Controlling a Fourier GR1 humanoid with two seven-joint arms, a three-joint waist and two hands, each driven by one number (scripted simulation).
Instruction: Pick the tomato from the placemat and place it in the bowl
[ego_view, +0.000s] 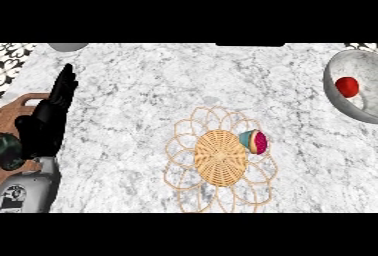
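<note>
A red tomato (347, 86) lies inside the grey bowl (341, 105) at the right edge of the head view. The woven placemat (220, 158) with looped wire edging sits at the centre of the marble counter. On its right side rests a small teal and pink object (255, 141). My left hand (50, 116) stands open at the left edge, fingers straight and pointing up, away from the placemat and bowl. My right hand does not show.
A wooden cutting board (13, 116) lies at the left edge behind my left forearm. A dark green item (9, 150) sits on it. A grey rounded object (68, 47) peeks in at the top left.
</note>
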